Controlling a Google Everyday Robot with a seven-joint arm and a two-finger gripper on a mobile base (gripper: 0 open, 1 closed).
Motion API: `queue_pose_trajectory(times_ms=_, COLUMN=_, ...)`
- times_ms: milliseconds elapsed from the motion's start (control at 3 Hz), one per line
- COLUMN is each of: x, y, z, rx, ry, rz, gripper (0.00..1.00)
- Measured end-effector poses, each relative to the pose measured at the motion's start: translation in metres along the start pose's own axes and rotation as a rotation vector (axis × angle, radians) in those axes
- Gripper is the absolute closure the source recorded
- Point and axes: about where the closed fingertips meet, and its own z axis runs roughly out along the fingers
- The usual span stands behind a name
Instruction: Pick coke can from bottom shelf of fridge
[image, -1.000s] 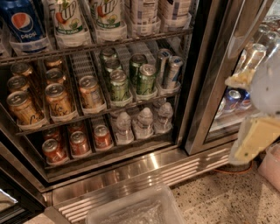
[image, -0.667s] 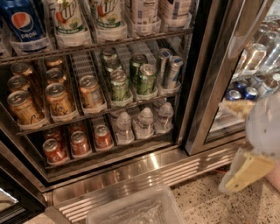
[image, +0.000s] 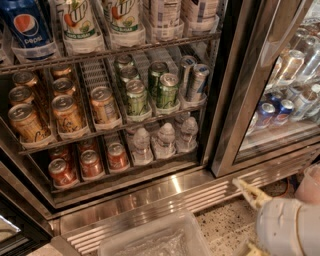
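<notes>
In the camera view, I am hanging my end effector at about five o'clock in the frame, low over the speckled floor and well apart from the fridge. Its fingers are looking spread, with nothing between them, though the lower one is barely showing at the frame's edge. The coke can is sitting at about eight o'clock, in the middle of three red cans fronting the bottom shelf, with small water bottles just beside them toward three o'clock.

By my reckoning I am only approaching; no reach into the fridge is under way. The next move is calling for a swing toward nine o'clock, then a low, level entry under the rack of orange cans and green cans, lining up on one red can without nudging its neighbours.

A clear plastic bin is lying at six o'clock before the steel sill. A glass door is standing at three o'clock with more cans behind it.
</notes>
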Motion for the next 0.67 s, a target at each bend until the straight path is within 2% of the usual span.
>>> queue_pose_trajectory(times_ms=333, x=0.017, y=0.039, z=0.05, rx=-0.012, ry=-0.199, rz=0.115, gripper=0.0)
queue_pose_trajectory(times_ms=667, x=0.009, y=0.054, z=0.08, rx=0.009, ry=-0.395, rz=0.137, gripper=0.0)
